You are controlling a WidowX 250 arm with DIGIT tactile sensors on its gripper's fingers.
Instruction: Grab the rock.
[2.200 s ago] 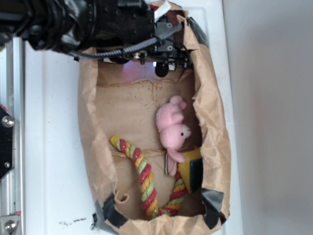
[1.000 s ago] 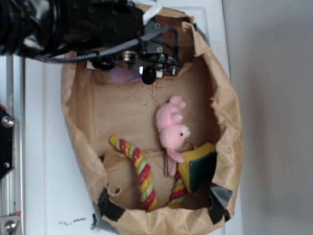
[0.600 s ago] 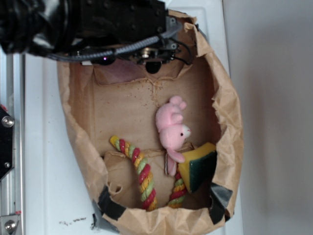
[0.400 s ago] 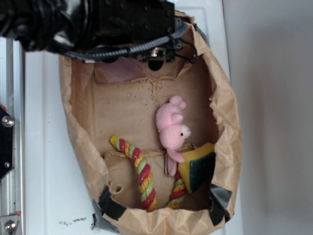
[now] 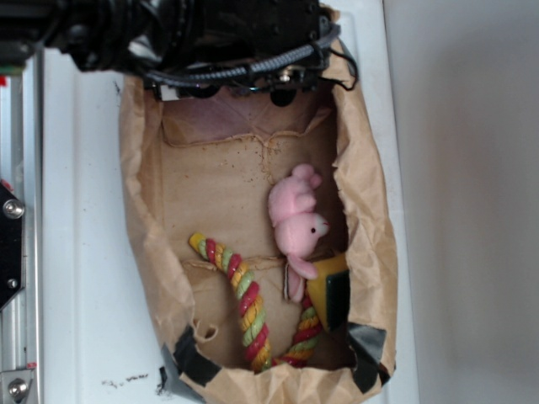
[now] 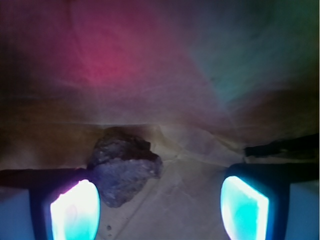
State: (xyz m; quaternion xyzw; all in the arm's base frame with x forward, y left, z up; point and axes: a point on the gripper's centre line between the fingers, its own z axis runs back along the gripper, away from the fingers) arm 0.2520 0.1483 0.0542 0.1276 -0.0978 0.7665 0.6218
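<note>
A white tabletop [image 5: 93, 252] carried a crumpled brown paper bag [image 5: 143, 244], laid open like a tray with dark tape at its lower corners, and a pale plain wall filled the right side of the exterior view while a metal rail [image 5: 17, 252] ran down the left edge. Inside the bag lay a pink plush bunny [image 5: 296, 220], a red, yellow and green rope toy [image 5: 244, 303] curving along the lower part, and a yellow-and-green sponge [image 5: 330, 292] tucked against the right wall just below the bunny. The rock [image 6: 122, 165] showed only in the wrist view: 1 small dark grey-brown lump, rough and irregular, sitting on the creased paper floor against the bag's far fold, washed in pink and green light. It sat toward the left of that view, just beyond the left finger [image 6: 75, 210] and partly overlapped by it, so it was off-centre rather than squarely in the gap. The black arm [image 5: 210, 34] reached across the top of the exterior view, its head dipped over the bag's top end. The gripper [image 6: 160, 207] stood wide apart, 2 glowing pads well separated, with nothing clasped between them.
</note>
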